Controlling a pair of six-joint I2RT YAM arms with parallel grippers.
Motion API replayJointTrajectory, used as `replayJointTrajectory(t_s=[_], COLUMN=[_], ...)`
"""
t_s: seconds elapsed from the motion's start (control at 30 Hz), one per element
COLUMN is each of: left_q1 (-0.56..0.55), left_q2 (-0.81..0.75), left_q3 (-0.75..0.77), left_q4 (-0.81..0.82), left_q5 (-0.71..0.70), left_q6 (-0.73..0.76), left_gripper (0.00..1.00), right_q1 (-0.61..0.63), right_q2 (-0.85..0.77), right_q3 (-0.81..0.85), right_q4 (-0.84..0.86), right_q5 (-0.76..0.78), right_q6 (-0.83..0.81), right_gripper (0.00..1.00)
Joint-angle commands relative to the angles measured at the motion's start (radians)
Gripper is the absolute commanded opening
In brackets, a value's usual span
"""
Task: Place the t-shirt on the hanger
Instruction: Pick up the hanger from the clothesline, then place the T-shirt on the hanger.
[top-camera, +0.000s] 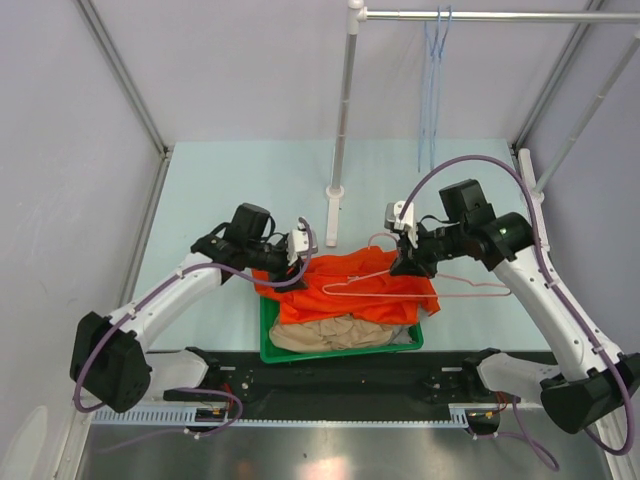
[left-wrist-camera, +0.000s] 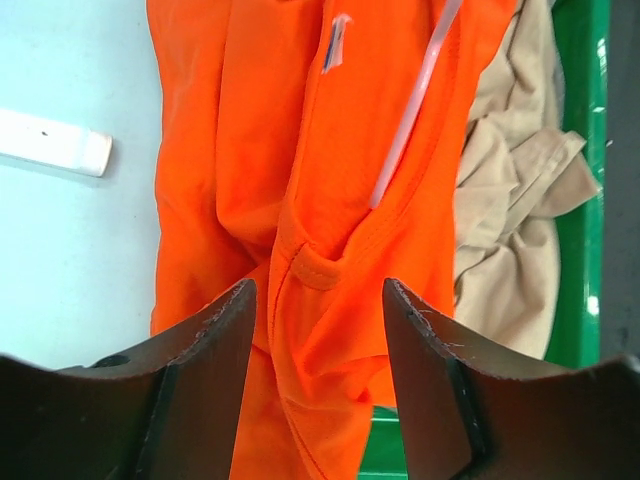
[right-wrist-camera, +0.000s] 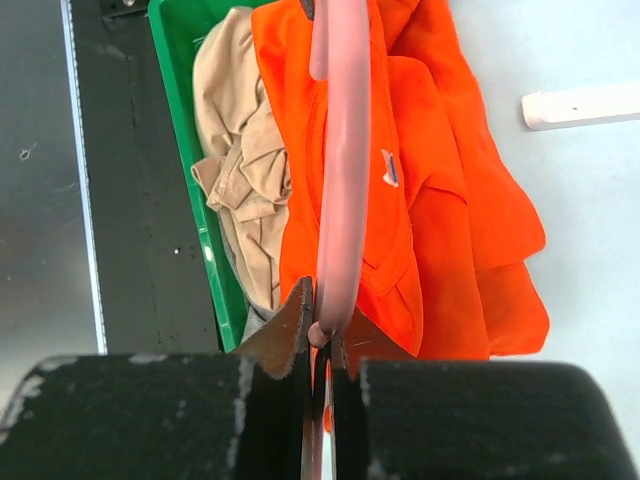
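Right gripper (top-camera: 408, 262) is clamped on the pink hanger (top-camera: 380, 295); in the right wrist view the jaws pinch the wire (right-wrist-camera: 345, 150) at bottom centre and it runs straight up the frame over orange cloth. Left gripper (top-camera: 297, 250) is open: in its wrist view both fingers (left-wrist-camera: 215, 340) stand apart at the bottom of the frame with a hemmed fold of the t-shirt (left-wrist-camera: 260, 150) in the gap, contact unclear. In the top view the t-shirt (top-camera: 345, 285) is bunched at frame centre between the two grippers, draped over the far rim of a green bin (top-camera: 268, 340) and spilling onto the pale surface (top-camera: 220, 190). The hanger lies across it, right end sticking out past the cloth. A beige garment (top-camera: 330, 335) sits in the bin below the shirt. Above centre, a white post (top-camera: 340, 130) carries a rail with light blue hangers (top-camera: 435, 80) at upper right.
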Motion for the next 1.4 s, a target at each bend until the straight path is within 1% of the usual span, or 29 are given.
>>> replayJointTrajectory(t_s=[0.0,0.17,0.23,0.3,0.4,0.5,0.53,0.6,0.63,0.7,0.73,0.77,0.83,0.87,0.9,0.93,1.0,1.1,1.2,1.37], left_q1=[-0.006,-0.007,-0.007,-0.012,-0.013,-0.015,-0.013,-0.015,-0.013,-0.015,-0.013,-0.013,-0.013,-0.013,-0.013,-0.013,-0.013,-0.013,-0.013,-0.015], left_q2=[0.016,0.059,0.074,0.091,0.103,0.097,0.094,0.083,0.080,0.076,0.070,0.064,0.056,0.053,0.051,0.053,0.056,0.070,0.091,0.123], left_q3=[0.018,0.024,0.031,0.041,0.044,0.045,0.045,0.045,0.048,0.050,0.051,0.051,0.045,0.042,0.041,0.033,0.030,0.033,0.042,0.054], left_q4=[0.000,0.011,0.002,-0.009,-0.006,-0.003,-0.002,0.003,0.001,-0.008,-0.011,-0.017,-0.022,-0.025,-0.025,-0.023,-0.029,-0.046,-0.064,-0.077], left_q5=[-0.011,-0.016,-0.008,-0.005,-0.005,0.003,0.006,0.010,0.015,0.024,0.029,0.029,0.021,0.017,0.010,-0.002,-0.006,0.000,0.004,0.030], left_q6=[0.109,0.155,0.184,0.204,0.223,0.234,0.235,0.234,0.234,0.232,0.235,0.238,0.247,0.252,0.264,0.272,0.302,0.348,0.381,0.399], left_gripper=[0.59,0.58,0.56,0.55,0.52,0.39,0.31,0.23,0.14,0.07,0.02,0.00,0.00,0.03,0.12,0.36,0.50,0.56,0.58,0.52], right_q1=[0.018,0.020,0.021,0.021,0.023,0.029,0.031,0.032,0.034,0.041,0.043,0.044,0.044,0.046,0.044,0.044,0.044,0.047,0.050,0.050], right_q2=[0.028,0.061,0.078,0.091,0.117,0.146,0.147,0.157,0.158,0.164,0.166,0.170,0.173,0.175,0.175,0.175,0.176,0.183,0.192,0.195], right_q3=[0.000,0.003,0.005,0.011,0.025,0.042,0.045,0.046,0.046,0.045,0.042,0.037,0.036,0.034,0.034,0.034,0.033,0.033,0.036,0.036], right_q4=[0.067,0.116,0.131,0.158,0.158,0.142,0.142,0.147,0.150,0.164,0.170,0.180,0.187,0.194,0.196,0.204,0.216,0.242,0.247,0.245], right_q5=[0.008,0.003,0.006,0.020,0.017,0.000,-0.006,-0.027,-0.041,-0.046,-0.052,-0.055,-0.069,-0.070,-0.075,-0.082,-0.093,-0.115,-0.128,-0.142], right_q6=[-0.038,-0.046,-0.053,-0.059,-0.087,-0.107,-0.110,-0.110,-0.110,-0.102,-0.099,-0.095,-0.093,-0.090,-0.084,-0.081,-0.064,-0.049,-0.046,-0.046], right_gripper=[0.00,0.00,0.00,0.00,0.00,0.00,0.00,0.00,0.00,0.00,0.00,0.00,0.00,0.00,0.00,0.00,0.00,0.00,0.00,0.00])
